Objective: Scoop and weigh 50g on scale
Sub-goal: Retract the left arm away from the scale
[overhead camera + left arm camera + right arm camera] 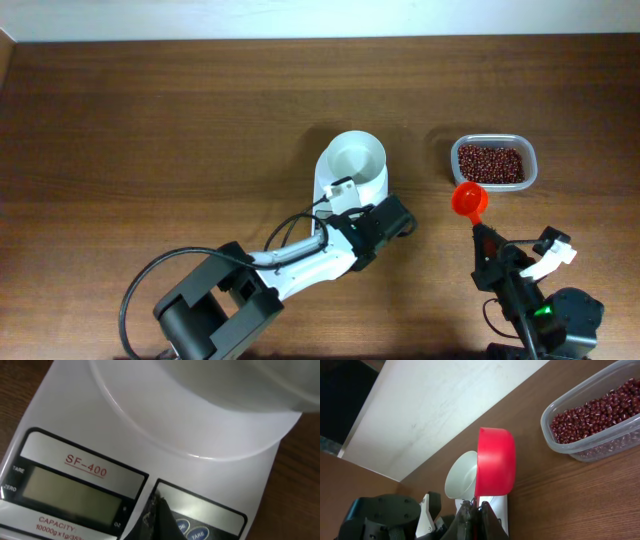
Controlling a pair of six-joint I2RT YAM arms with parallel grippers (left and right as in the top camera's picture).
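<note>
My left gripper [159, 515] is pinched shut and empty, its tip by the buttons of the scale [75, 425]; the scale sits mid-table under the white bowl [352, 160]; my right gripper [478, 230] squeezes the red scoop [469, 199], just on the near side of the bean tub [492, 163], far right.

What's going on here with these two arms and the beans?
The left pincer, shut, points at the button panel of the white scale, whose display shows no digits. A white bowl sits on the scale. The right pincer grips a red scoop beside the tub of red beans. The scoop looks empty.
</note>
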